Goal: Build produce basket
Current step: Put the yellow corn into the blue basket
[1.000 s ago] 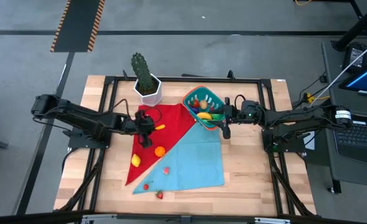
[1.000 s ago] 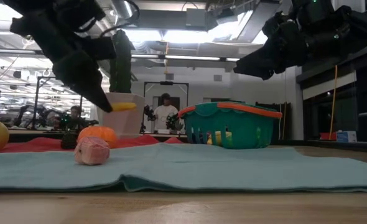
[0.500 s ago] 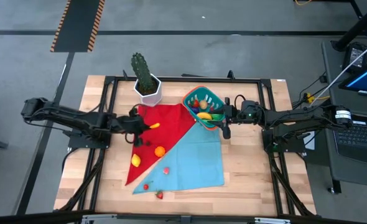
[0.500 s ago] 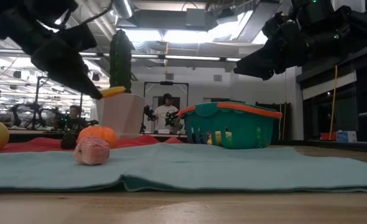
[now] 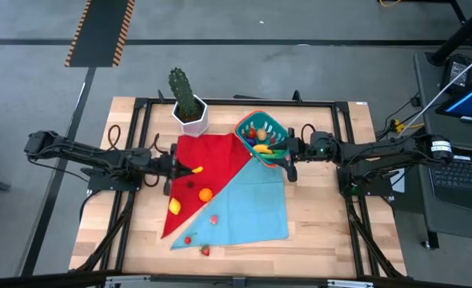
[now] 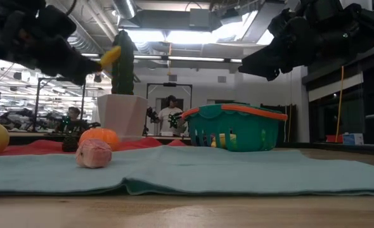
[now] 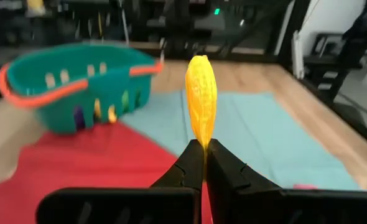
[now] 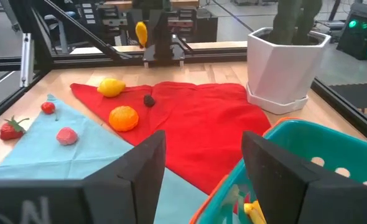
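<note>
Left end effector (image 5: pixel 174 168), seen from above, is clamped on a small yellow piece of produce (image 5: pixel 196 170) over the red cloth (image 5: pixel 208 164) on the wooden worktop (image 5: pixel 316 232), while the right end effector (image 5: pixel 288 155), fingers apart, sits at the basket (image 5: pixel 262 136). Low down, the teal slotted basket (image 6: pixel 236 128) with its orange-red rim rests past a wrinkled teal cloth (image 6: pixel 193 168), a workshop behind. At the left wrist, the bumpy tapered yellow piece (image 7: pixel 201 99) stands upright from the pinched tips; the right wrist sees a lemon (image 8: pixel 111 87), an orange (image 8: pixel 124 118) and berries (image 8: pixel 12 127) lying on the cloths.
</note>
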Controlling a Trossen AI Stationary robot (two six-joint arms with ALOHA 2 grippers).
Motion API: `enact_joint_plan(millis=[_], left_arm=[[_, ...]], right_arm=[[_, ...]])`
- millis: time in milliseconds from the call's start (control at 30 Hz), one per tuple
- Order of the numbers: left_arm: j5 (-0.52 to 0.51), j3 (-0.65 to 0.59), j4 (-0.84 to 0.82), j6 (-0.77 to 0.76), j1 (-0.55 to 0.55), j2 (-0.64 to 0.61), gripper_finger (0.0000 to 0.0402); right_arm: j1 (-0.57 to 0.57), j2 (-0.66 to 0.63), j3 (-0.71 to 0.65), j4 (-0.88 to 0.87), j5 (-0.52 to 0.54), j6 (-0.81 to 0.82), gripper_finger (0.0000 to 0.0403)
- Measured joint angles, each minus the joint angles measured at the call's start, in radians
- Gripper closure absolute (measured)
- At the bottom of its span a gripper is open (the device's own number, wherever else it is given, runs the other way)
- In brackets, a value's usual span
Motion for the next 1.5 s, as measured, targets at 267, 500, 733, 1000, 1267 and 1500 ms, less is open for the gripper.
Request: enact_joint_plan(millis=[267,500,733,1000,1267,1500], left_arm=[[-0.002,-0.007,0.136,0.083,0.011,-0.003,0.0401],[-0.004,-0.007,0.208,0.080,0.050,0.018,0.0402],[-0.005,-0.007,0.378,0.077,0.051,0.121,0.0401],[-0.005,-0.007,0.597,0.082,0.051,0.301,0.0401],[-0.007,0.074,0.642,0.099,0.072,0.475,0.0401],[0.002,0.148,0.638,0.117,0.092,0.577,0.0401]], right_arm=[[0.014,0.000,0.000,0.046,0.000,-0.001,0.0191],[0.016,0.000,0.000,0.058,0.000,-0.001,0.0191],[0.022,0.055,-0.001,0.182,0.000,0.027,0.0191],[0.031,0.228,0.012,0.455,-0.002,0.005,0.0191],[0.040,0.391,0.197,0.399,-0.103,0.024,0.0191],[0.051,0.513,0.335,0.394,-0.124,-0.022,0.0191]])
